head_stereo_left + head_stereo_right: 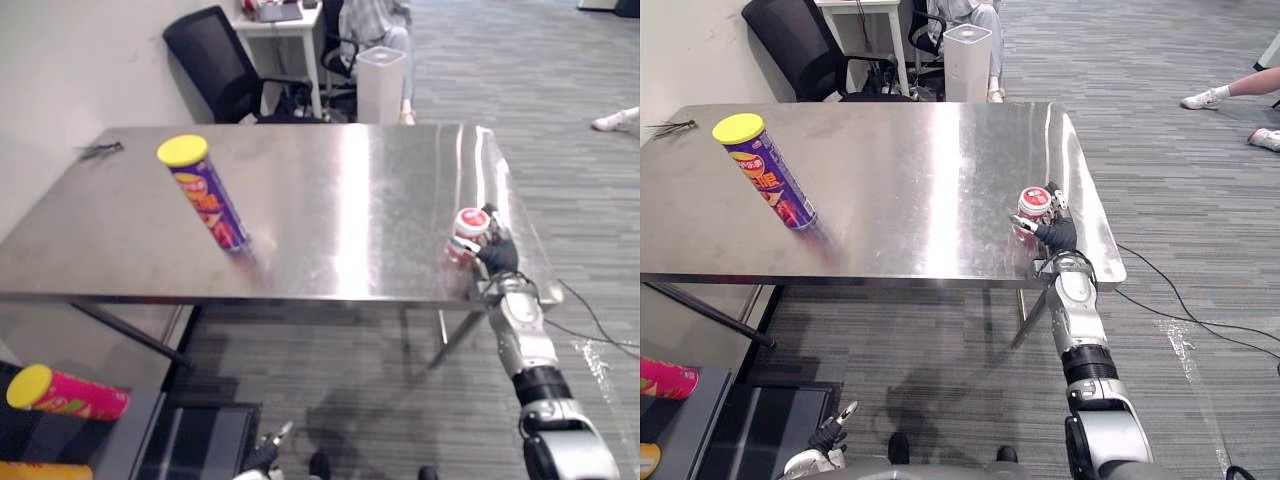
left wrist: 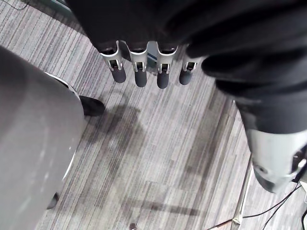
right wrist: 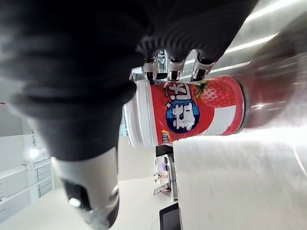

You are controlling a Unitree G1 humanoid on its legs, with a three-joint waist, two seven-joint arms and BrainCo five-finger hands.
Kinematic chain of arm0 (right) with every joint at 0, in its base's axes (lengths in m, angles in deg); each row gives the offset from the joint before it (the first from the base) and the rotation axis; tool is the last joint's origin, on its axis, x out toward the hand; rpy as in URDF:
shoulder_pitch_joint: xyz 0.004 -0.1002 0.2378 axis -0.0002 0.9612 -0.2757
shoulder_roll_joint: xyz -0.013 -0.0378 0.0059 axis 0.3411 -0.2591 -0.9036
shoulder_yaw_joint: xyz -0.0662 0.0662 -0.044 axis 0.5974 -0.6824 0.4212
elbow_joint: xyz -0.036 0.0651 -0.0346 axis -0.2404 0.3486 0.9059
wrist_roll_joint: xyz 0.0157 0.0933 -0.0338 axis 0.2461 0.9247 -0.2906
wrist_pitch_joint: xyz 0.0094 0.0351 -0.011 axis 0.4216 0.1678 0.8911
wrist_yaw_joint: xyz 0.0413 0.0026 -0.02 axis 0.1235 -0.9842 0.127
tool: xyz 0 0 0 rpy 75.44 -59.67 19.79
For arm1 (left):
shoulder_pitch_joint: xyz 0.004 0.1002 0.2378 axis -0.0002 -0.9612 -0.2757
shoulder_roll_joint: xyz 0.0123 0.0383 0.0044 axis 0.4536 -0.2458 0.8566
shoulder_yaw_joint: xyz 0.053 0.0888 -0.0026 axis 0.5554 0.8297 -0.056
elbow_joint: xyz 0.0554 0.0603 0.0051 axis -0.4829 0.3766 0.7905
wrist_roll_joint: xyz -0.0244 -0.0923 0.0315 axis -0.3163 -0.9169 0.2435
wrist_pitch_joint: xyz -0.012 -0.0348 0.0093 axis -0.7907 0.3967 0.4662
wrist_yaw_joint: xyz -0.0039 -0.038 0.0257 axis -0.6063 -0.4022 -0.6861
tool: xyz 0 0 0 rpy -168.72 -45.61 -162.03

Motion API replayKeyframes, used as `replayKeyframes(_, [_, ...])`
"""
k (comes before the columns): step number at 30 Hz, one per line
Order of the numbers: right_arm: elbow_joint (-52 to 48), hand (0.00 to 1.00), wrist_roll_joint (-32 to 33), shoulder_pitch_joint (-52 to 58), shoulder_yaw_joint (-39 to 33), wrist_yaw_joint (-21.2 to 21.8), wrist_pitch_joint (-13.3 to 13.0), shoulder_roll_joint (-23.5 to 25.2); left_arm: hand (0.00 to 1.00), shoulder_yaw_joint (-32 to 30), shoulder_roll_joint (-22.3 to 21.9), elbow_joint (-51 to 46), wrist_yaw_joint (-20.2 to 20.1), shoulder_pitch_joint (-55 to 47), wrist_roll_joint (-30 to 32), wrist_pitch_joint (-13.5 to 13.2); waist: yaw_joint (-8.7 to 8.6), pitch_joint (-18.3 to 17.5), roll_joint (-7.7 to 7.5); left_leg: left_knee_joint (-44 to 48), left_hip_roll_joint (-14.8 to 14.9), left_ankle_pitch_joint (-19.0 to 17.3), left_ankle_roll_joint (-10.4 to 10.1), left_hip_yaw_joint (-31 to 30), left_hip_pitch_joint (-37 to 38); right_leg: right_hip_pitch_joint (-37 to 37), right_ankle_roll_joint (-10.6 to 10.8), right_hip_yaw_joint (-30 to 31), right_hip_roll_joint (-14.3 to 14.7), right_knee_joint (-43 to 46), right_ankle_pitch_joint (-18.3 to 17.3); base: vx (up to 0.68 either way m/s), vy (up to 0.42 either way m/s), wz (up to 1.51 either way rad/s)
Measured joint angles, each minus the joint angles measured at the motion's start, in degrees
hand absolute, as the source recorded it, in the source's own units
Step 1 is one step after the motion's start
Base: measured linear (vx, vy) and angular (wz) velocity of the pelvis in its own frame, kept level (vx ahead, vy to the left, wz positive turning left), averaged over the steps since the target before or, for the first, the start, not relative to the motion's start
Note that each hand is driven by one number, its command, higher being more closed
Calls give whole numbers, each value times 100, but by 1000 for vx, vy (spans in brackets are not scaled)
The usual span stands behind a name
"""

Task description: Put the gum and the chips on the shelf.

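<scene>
A purple chips can (image 1: 205, 195) with a yellow lid stands on the left half of the steel table (image 1: 350, 180). The red and white gum bottle (image 1: 468, 228) stands near the table's front right corner. My right hand (image 1: 497, 255) reaches up from below the edge, its fingers (image 3: 172, 67) curled round the gum bottle (image 3: 192, 112), which still rests on the table. My left hand (image 1: 262, 450) hangs low over the carpet with its fingers (image 2: 140, 72) straight and holding nothing.
A low shelf (image 1: 130, 430) at the lower left holds a pink can with a yellow lid (image 1: 70, 395). Behind the table are a black chair (image 1: 215, 60), a white bin (image 1: 380, 80) and a seated person (image 1: 375, 20). A small dark object (image 1: 100, 150) lies at the table's far left.
</scene>
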Motion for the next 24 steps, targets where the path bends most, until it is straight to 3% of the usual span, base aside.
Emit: replayKeyframes(24, [237,0,-38,-423,-12,-52,3,-11,0,5,2,-102,-4,-5,0,-5,5,134,10,-2,-1,-1,-1,2,-2,11,0,-2,-1,-2,1,0,0,0])
